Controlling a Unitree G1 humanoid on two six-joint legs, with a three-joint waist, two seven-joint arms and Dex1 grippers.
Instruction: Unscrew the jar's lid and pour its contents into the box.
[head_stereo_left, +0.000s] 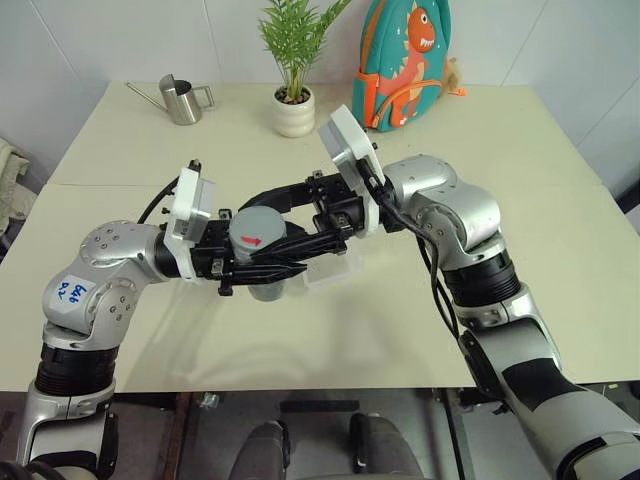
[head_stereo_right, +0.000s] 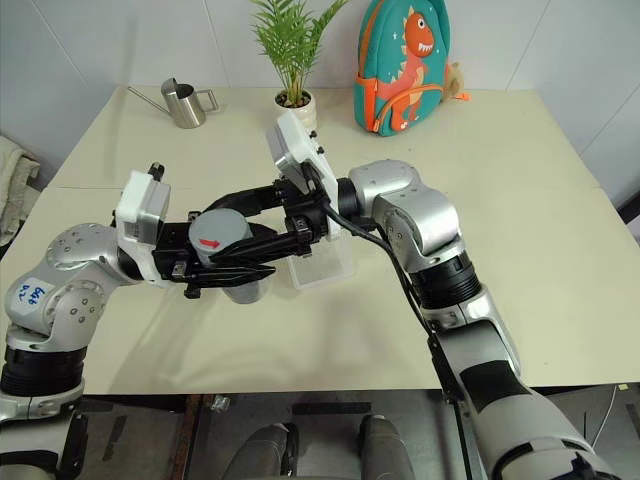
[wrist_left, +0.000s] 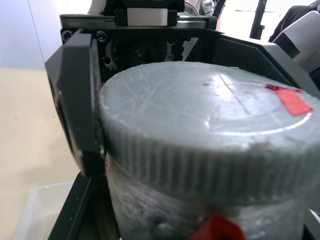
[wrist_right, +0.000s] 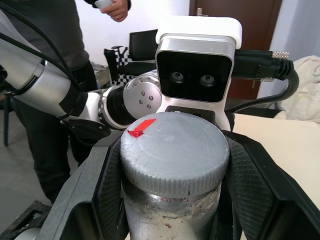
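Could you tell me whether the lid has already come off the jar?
No, the grey lid sits screwed on top of the jar.

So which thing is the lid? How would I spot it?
Look to the middle of the cream table, where the robot's two arms meet. Between the left hand and the right hand sits a small grey jar, and the lid is the round grey cap on top. It bears a little red mark.

Head pair looks down; wrist cameras close, sharing lid (wrist_right: 174, 145).
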